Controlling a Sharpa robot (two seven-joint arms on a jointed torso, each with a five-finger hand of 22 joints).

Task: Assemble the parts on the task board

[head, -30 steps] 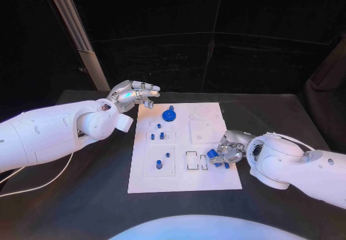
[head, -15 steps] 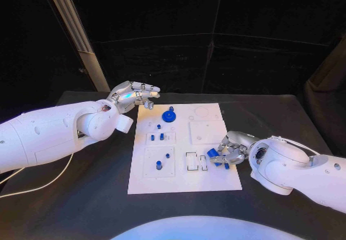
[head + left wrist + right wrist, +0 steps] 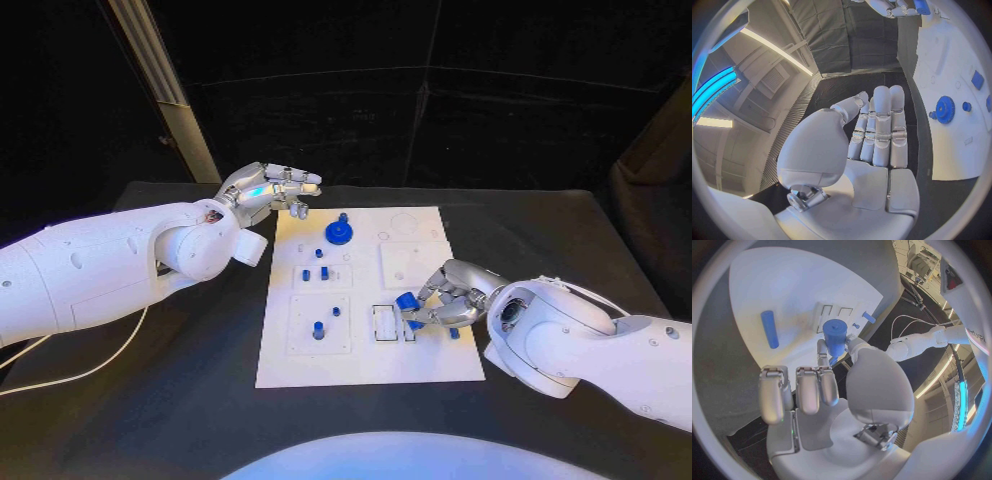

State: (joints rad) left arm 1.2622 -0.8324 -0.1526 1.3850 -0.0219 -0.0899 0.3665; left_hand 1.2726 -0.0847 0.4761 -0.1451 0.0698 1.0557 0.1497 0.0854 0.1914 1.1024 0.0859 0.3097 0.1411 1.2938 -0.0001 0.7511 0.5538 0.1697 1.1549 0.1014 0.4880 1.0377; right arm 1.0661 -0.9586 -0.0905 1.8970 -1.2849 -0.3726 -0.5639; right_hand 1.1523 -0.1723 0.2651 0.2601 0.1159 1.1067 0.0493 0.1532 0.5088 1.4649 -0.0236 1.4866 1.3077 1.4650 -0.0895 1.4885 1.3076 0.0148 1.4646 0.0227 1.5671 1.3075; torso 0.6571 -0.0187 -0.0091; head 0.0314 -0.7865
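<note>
While the right hand (image 3: 444, 296) hovered over the task board (image 3: 368, 355), it pinched a blue cylindrical part (image 3: 835, 335) (thumb against a finger) above the two rectangular slots (image 3: 391, 322). The left hand (image 3: 271, 188) held nothing off the board's far corner, fingers together.

Open black table (image 3: 173, 400) lies on both sides of the white task board (image 3: 361, 365), whose near end is bare. The right hand (image 3: 440, 295), pinching a blue part (image 3: 408, 301), hangs over the board's right edge beside the two rectangular slots (image 3: 392, 322). A loose blue peg (image 3: 453, 332) lies close by, apparently on the board. Blue pegs (image 3: 315, 273) and a blue disc (image 3: 339, 232) crowd the far half; the left hand (image 3: 270, 190) hovers off the far left corner.
</note>
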